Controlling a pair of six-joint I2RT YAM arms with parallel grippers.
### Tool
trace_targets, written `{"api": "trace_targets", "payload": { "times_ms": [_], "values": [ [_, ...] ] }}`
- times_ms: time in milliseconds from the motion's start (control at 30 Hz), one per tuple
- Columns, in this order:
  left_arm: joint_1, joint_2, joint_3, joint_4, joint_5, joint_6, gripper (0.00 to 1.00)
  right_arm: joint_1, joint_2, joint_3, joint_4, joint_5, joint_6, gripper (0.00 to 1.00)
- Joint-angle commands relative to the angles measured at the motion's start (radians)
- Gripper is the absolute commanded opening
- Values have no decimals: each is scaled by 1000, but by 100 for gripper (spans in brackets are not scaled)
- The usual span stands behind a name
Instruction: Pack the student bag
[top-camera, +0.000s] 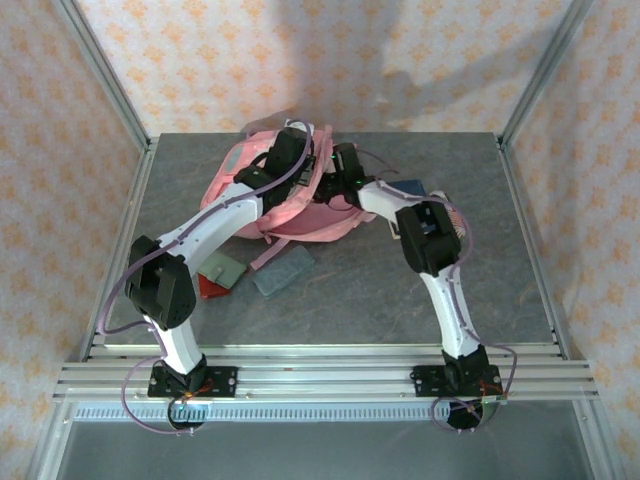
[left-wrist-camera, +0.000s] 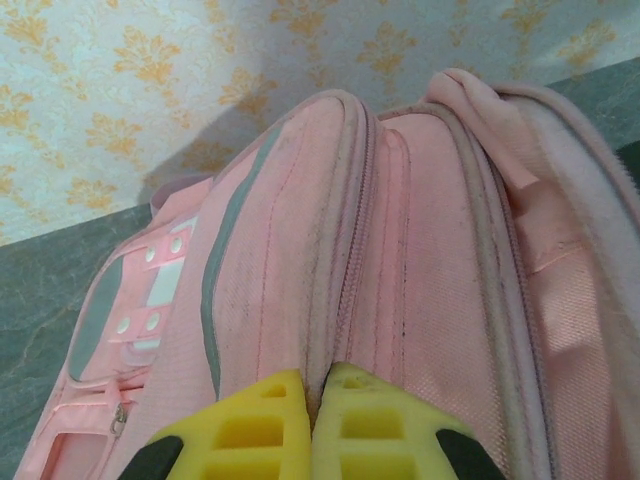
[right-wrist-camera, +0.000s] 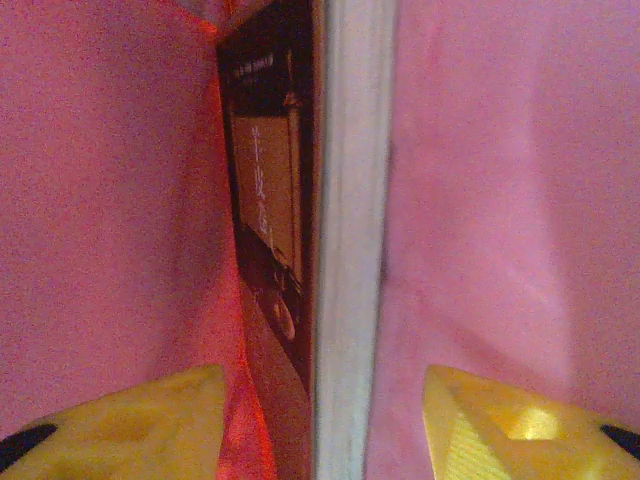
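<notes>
The student bag (top-camera: 300, 215), a big pink backpack, lies at the back middle of the table. In the left wrist view its pink fabric (left-wrist-camera: 420, 230) with a grey trim runs up from my fingers. My left gripper (left-wrist-camera: 320, 385) is shut on a fold of the bag's fabric beside a zip seam. My right gripper (right-wrist-camera: 322, 378) is inside the bag, between its pink lining walls. Its yellow fingers (right-wrist-camera: 150, 415) stand open. A book (right-wrist-camera: 350, 250) stands edge-on between them, with white page edges and a dark cover, and neither finger touches it.
On the table in front of the bag lie a red flat item (top-camera: 210, 287), a green card-like item (top-camera: 227, 269) and a grey pouch (top-camera: 282, 270). A blue item (top-camera: 411, 187) lies right of the bag. A metal frame edges the table (top-camera: 450, 300).
</notes>
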Motion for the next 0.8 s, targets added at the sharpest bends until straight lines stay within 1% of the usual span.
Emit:
{"api": "trace_targets", "payload": {
  "times_ms": [0,67,133,167,200,267,300,467,667,767],
  "values": [
    [4,-63,-4,85,-67,2,0,-35,-123,-99,32,33,-65,54],
    [5,-64,-2,85,-60,-4,0,-41,-146,-149,57,37,-63,52],
    [6,-64,3,82,-48,-15,0,-41,-137,-160,87,32,-43,45],
    [6,-65,5,81,-40,-20,0,-38,-124,-157,108,30,-25,37],
    [6,-65,9,77,-34,-25,0,-34,-107,-150,134,27,-7,25],
    [5,-68,14,72,-20,-37,0,-24,-65,-117,173,20,25,10],
    [6,-73,13,73,-15,-41,0,-17,-38,-90,181,19,39,6],
    [4,-86,14,71,7,-54,0,15,91,79,164,50,98,3],
    [5,-96,12,69,37,-71,0,44,210,219,158,105,183,3],
    [5,-97,1,73,55,-80,0,66,262,297,172,92,208,5]
  ]
}}
